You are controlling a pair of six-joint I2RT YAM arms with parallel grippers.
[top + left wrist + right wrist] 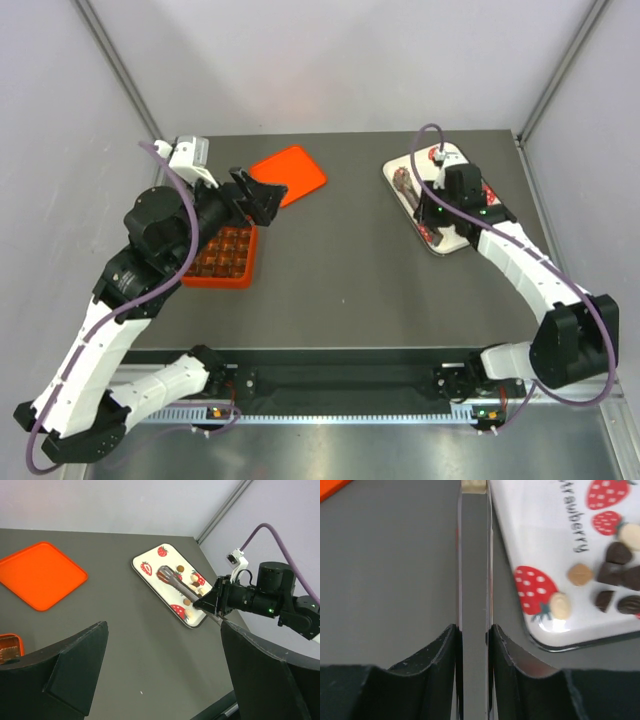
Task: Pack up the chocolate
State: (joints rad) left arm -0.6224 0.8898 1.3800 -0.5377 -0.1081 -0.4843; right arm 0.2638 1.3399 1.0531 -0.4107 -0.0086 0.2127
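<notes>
Standing beside the table, I saw the right gripper [474,630] clamped hard on a long flat grey metal pair of tongs [474,570]. Its two black fingers [440,655] pressed against the strip from either side. The tongs reached out over a white rectangular tray printed with red strawberries [535,525], which sat on the far right of the dark grey table [350,290]. The small chocolate candies [619,553], mostly dark brown with a few pale cream ones, lay loose on that tray. They were bunched near the strawberry prints, beside the tongs rather than between them. Something pale showed at the tongs' far tip, but I could not tell what it was. Over on the left, the left gripper [164,630] hung with its jaws spread wide and nothing between them, near the far edge of an orange-red plastic box with square compartments [222,258]. The compartments looked dark, though I could not make out their contents. A shallow orange-red plastic square with a raised rim [292,173] lay just beyond the box, well apart from the tray.
</notes>
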